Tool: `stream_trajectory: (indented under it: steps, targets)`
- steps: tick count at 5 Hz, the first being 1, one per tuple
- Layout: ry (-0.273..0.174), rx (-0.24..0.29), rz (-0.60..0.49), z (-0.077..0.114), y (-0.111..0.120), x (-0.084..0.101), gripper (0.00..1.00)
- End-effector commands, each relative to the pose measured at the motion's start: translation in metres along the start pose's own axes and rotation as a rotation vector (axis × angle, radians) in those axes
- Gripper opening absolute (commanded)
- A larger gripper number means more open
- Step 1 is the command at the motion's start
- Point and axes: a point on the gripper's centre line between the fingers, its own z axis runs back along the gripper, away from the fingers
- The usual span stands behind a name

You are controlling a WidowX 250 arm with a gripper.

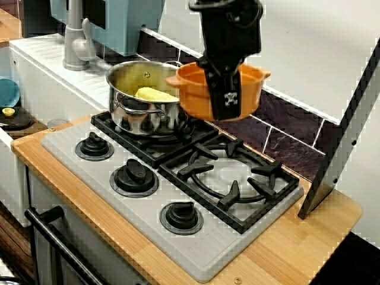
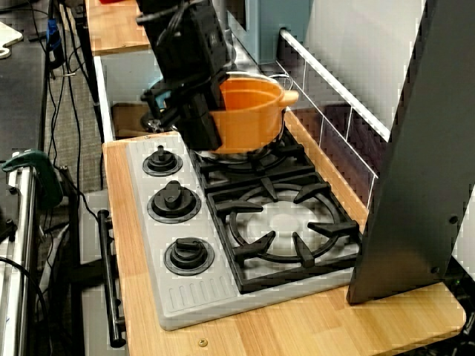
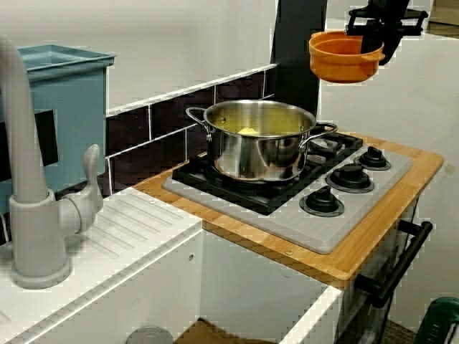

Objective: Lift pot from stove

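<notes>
The orange pot [image 1: 205, 89] hangs in the air well above the stove [image 1: 196, 237], held by its rim in my black gripper [image 1: 224, 89]. In the side view the pot [image 3: 343, 57] floats high over the burners, slightly tilted, with the gripper [image 3: 373, 43] shut on its near rim. From the other side the pot [image 2: 252, 115] shows just beside the steel pot, above the back burner grate. The front burner grate [image 1: 228, 178] is bare.
A steel pot [image 1: 142, 101] holding a yellow piece stands on the back left burner. Three black knobs [image 1: 135, 177] line the stove's front. A grey faucet [image 3: 29, 186] and sink lie left. A dark slanted panel [image 2: 423, 163] stands at the counter's right end.
</notes>
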Motion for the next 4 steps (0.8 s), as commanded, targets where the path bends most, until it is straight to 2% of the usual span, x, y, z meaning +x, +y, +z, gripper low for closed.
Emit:
stream_trajectory:
  steps: [1,4]
  targets:
    - [-0.083,0.013,-0.021,0.029,0.003,0.013,0.0]
    - [-0.098,-0.001,-0.017,0.04,0.005,0.014,0.0]
